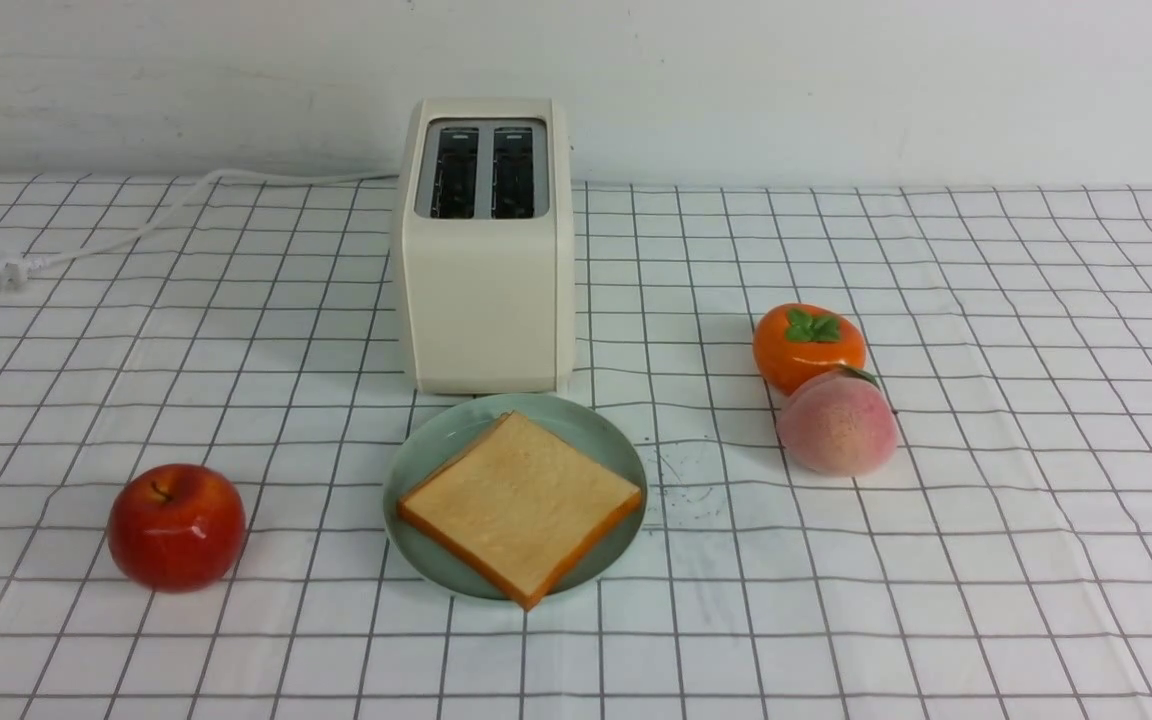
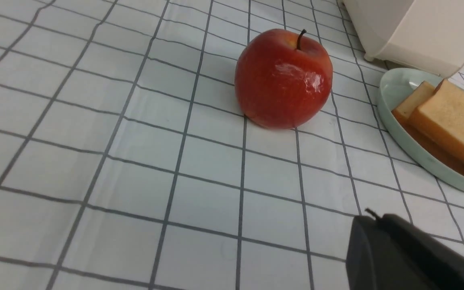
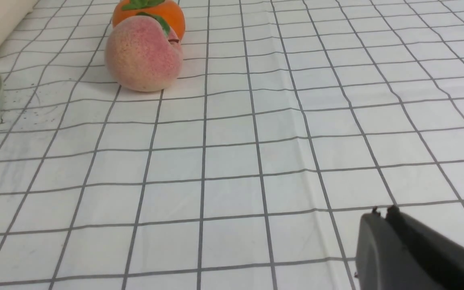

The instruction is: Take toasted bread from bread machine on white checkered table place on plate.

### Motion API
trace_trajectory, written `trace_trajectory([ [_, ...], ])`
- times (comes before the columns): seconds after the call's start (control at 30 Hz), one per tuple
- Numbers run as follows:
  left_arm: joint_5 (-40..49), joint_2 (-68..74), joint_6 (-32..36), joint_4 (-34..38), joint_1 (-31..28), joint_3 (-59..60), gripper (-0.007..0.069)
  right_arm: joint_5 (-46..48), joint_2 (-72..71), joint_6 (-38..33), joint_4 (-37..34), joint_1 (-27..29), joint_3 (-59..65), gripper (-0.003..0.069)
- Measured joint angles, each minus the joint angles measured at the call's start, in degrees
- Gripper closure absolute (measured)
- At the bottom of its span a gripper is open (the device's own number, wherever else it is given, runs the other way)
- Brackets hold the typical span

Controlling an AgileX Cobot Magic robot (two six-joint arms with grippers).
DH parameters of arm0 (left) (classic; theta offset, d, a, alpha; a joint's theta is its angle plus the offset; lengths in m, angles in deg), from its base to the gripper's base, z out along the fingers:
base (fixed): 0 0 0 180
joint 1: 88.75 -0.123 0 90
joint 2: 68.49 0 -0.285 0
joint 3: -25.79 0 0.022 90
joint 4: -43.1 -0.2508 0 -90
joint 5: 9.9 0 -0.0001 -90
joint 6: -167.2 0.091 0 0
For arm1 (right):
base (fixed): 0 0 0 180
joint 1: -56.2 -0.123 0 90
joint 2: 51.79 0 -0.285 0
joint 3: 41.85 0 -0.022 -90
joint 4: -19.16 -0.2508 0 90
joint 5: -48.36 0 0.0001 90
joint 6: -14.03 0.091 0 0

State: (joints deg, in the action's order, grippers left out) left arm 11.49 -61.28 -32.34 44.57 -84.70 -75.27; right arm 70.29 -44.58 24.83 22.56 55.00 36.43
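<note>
The toasted bread (image 1: pixel 521 503) lies flat on the pale green plate (image 1: pixel 426 440), just in front of the cream bread machine (image 1: pixel 486 300), whose two dark slots show nothing inside. In the left wrist view two slices (image 2: pixel 453 117) rest one over the other on the plate (image 2: pixel 393 92), beside the bread machine (image 2: pixel 413 32). My left gripper (image 2: pixel 377 218) is shut and holds nothing, low over the white checkered table (image 2: pixel 135 161), short of the apple. My right gripper (image 3: pixel 382 213) is also shut and holds nothing, over bare cloth. Neither gripper shows in the front view.
A red apple (image 1: pixel 176 527) sits left of the plate. An orange persimmon (image 1: pixel 808 345) and a pink peach (image 1: pixel 836 422) touch each other to the right. The toaster's white cord and plug (image 1: pixel 6 272) trail off to the far left.
</note>
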Motion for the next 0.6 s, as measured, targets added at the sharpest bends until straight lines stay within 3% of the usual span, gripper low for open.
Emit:
trace_trajectory([
  [0.6, 0.1, 0.0, -0.1, 0.0, 0.0, 0.0, 0.0638, 0.0, 0.0, 0.0, 0.0, 0.0, 0.0, 0.0627],
])
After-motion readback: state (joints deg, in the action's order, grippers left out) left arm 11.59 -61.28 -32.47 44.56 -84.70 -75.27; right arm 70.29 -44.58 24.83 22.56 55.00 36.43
